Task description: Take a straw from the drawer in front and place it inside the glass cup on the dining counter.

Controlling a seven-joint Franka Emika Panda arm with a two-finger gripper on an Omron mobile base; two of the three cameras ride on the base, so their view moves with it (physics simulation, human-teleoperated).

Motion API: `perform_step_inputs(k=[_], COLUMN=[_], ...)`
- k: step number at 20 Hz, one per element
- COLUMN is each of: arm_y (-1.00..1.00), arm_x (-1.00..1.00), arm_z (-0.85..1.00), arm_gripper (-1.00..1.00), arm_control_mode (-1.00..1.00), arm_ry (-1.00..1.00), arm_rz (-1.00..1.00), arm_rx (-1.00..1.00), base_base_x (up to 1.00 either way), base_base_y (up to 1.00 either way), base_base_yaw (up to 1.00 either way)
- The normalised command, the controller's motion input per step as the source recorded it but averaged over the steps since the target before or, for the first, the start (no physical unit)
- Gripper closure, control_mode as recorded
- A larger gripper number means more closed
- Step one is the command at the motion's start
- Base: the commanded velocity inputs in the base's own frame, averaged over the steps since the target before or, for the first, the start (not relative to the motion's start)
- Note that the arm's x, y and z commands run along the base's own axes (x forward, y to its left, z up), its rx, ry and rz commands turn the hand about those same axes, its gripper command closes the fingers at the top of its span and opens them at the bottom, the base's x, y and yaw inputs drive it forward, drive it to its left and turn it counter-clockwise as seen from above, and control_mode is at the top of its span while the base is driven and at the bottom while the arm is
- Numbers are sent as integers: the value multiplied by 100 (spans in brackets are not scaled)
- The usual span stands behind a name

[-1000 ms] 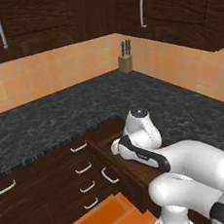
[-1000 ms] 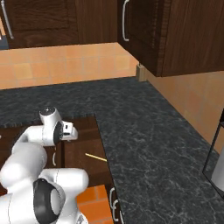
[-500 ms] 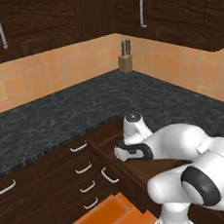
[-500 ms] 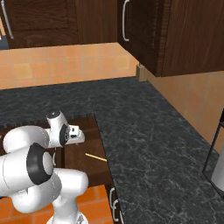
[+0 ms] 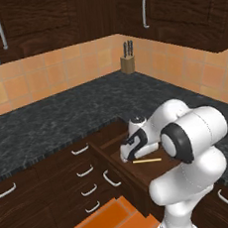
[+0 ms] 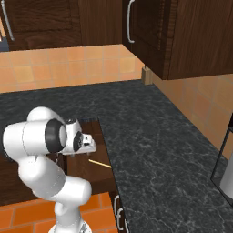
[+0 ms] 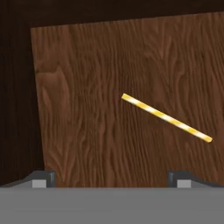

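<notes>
We see our hand (image 7: 111,179) spread wide and empty above the pulled-out drawer (image 7: 87,131), its fingertips (image 7: 42,178) far apart. The straw (image 7: 166,117) lies flat on the drawer's wood floor, untouched, beneath the black speckled counter (image 5: 47,128).

You get flat, even rendered light with no glare and only soft shadows under the upper cabinets (image 5: 175,15). Inside the drawer (image 7: 109,109) your hand view stays sharp, darkening toward its left wall.
</notes>
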Motion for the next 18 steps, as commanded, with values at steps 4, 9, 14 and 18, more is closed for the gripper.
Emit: perform_step_inputs(k=[4, 9, 14, 18], arm_y=[0, 13, 40, 69], arm_x=[28, 12, 2, -1], arm_z=[-51, -48, -30, -19], arm_gripper=[-100, -100, -100, -100], arm_control_mode=[-100, -100, -100, -100], arm_ry=[10, 10, 7, 4], arm_rz=[0, 0, 0, 0], arm_rx=[0, 0, 0, 0], base_base_x=[0, 0, 0, 0], base_base_y=[0, 0, 0, 0], base_base_yaw=[0, 0, 0, 0])
